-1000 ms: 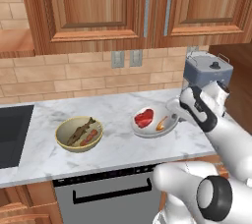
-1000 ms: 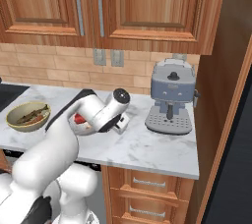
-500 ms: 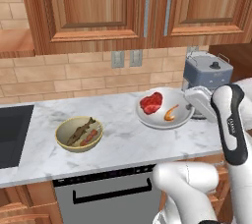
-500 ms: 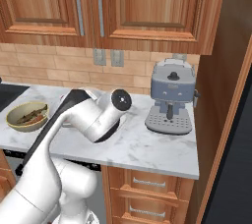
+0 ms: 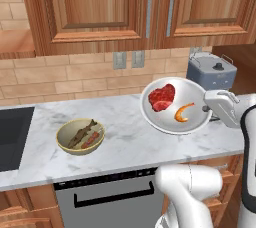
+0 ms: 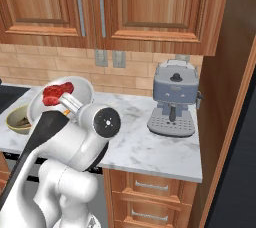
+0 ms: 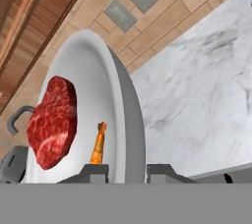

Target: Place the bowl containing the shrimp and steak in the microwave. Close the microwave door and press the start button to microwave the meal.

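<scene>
Your gripper (image 7: 127, 169) is clamped on the rim of the bowl (image 5: 192, 103), one finger inside and one outside, holding it tilted in the air above the marble counter (image 5: 125, 132), right of its middle. In the bowl you see the steak (image 5: 162, 97) toward the left and the shrimp (image 5: 182, 112) just beside it, nearer the gripper. Down on the counter to your left sits a tan bowl with fish (image 5: 80, 136), well apart. Farther back on the right stands a grey coffee machine (image 6: 173, 98) against the brick wall, below the wooden cabinets (image 5: 125, 7).
</scene>
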